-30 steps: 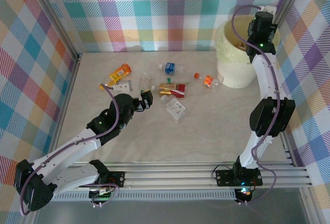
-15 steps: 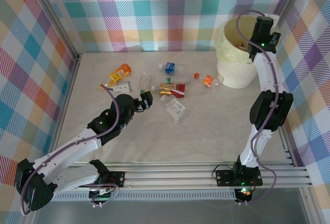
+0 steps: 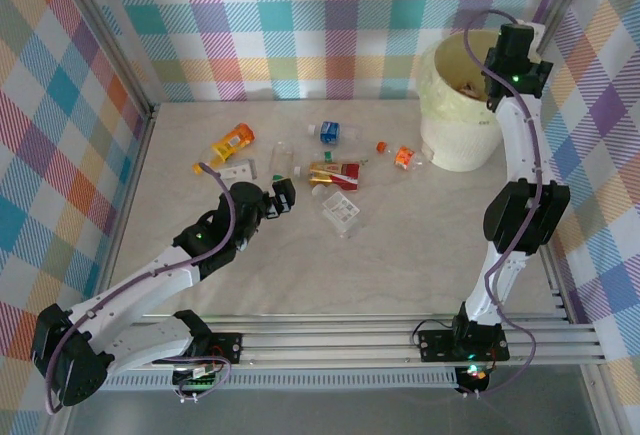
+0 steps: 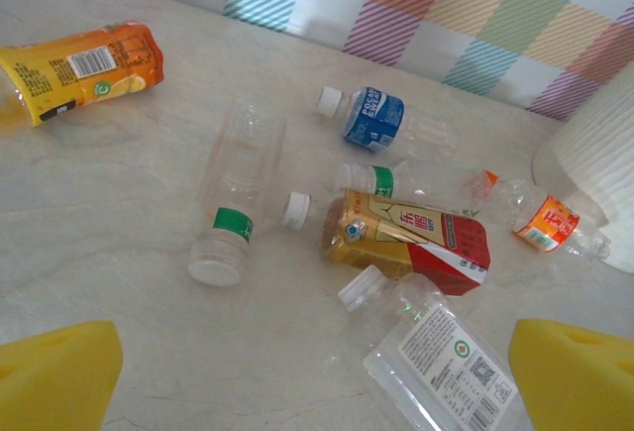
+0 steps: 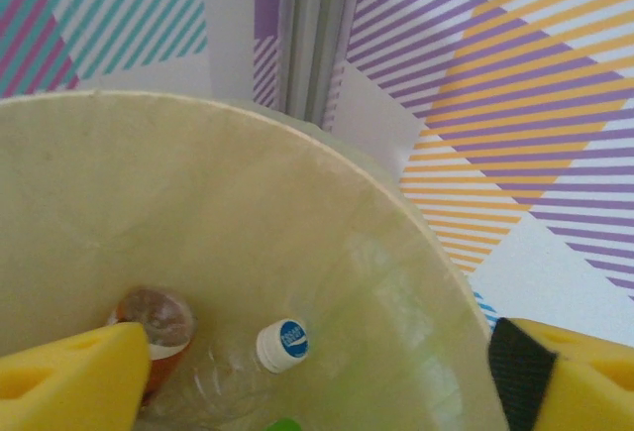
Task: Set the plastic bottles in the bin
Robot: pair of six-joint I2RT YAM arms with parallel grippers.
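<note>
Open room: bare pale desk (image 3: 400,265) is stretching between the arm bases and the plastic bottles (image 4: 411,243).
Left end effector (image 4: 317,381): hovering above the crushed, closely scattered bottles, yellow fingers spread wide and holding nothing.
Right end effector (image 5: 317,381): hanging over the bin (image 5: 198,213), fingers apart, gripping nothing.
Bin: round ribbed cream plastic, sitting in the far right corner by the plaid wall (image 5: 515,104) and holding a clear white-capped bottle (image 5: 282,344).

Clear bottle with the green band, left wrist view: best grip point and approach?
Probably mid-body on the clear bottle, past the green band, straight down, jaws across its width. It lies flat, table bare either side there; near its cap the red-and-gold bottle crowds it.
</note>
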